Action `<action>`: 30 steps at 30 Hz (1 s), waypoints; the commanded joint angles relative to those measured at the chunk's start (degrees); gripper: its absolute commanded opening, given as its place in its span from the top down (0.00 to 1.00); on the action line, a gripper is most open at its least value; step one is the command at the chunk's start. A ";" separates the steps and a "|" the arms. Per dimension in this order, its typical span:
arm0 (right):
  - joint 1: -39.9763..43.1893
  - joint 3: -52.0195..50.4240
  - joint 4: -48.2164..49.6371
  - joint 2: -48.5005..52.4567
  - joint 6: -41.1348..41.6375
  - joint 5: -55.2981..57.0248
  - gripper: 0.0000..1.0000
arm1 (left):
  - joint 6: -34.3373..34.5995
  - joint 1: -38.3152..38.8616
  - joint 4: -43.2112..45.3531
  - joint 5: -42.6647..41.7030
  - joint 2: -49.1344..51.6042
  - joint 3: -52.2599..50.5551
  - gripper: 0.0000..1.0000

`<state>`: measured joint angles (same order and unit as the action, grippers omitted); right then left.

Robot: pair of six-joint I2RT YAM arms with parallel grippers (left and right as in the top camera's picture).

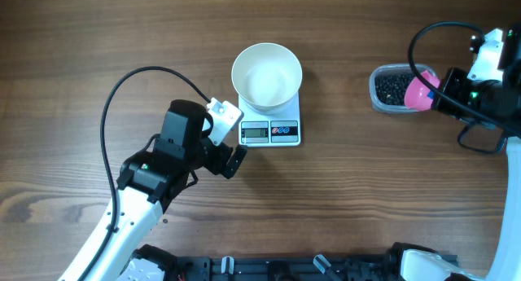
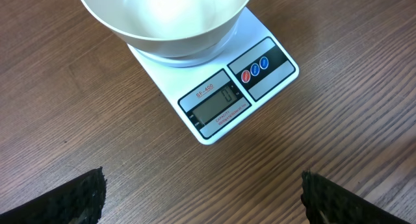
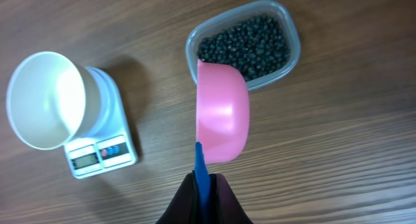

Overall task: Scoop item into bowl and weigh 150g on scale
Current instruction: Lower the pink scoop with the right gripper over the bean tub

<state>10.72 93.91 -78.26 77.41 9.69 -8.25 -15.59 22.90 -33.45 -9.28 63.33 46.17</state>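
Note:
The white bowl [image 1: 267,73] stands on the scale [image 1: 271,133] at the table's middle; its inside looks bare. From the left wrist view the bowl [image 2: 162,23] is just ahead, and the scale [image 2: 240,94] reads zero. My left gripper [image 1: 234,157] is open over bare wood just left of the scale, fingers wide apart [image 2: 205,198]. The black beans [image 3: 250,45] fill a clear tub [image 3: 294,39]. My right gripper [image 3: 204,185] is shut on the blue handle [image 3: 203,165] of a pink scoop [image 3: 223,113]. The scoop, turned on its side, hangs over the tub's right end.
The clear tub [image 1: 374,90] of beans [image 1: 393,87] sits at the right, with the pink scoop [image 1: 422,90] over its right end. Black cables loop over both arms. Bare wood lies between scale and tub. A dark rail runs along the table's front edge.

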 commanded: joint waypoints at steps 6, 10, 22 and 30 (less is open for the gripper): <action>0.24 1.33 1.68 0.00 -5.84 2.97 0.96 | -0.50 -0.24 0.15 -0.28 0.22 -0.22 0.00; 0.24 1.33 1.99 0.00 -8.15 3.17 0.96 | -0.50 -0.26 0.15 -0.28 0.22 -0.22 0.00; 0.24 1.33 1.22 0.00 -11.23 3.39 0.96 | -0.50 -0.24 0.15 -0.28 0.22 -0.22 0.00; 0.24 1.33 0.92 0.00 -11.87 3.37 0.96 | -0.48 -0.24 0.15 -0.28 0.22 -0.22 0.00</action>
<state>10.72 93.91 -77.14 77.41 -0.82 -5.85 -15.59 22.90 -33.45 -9.28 63.33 46.17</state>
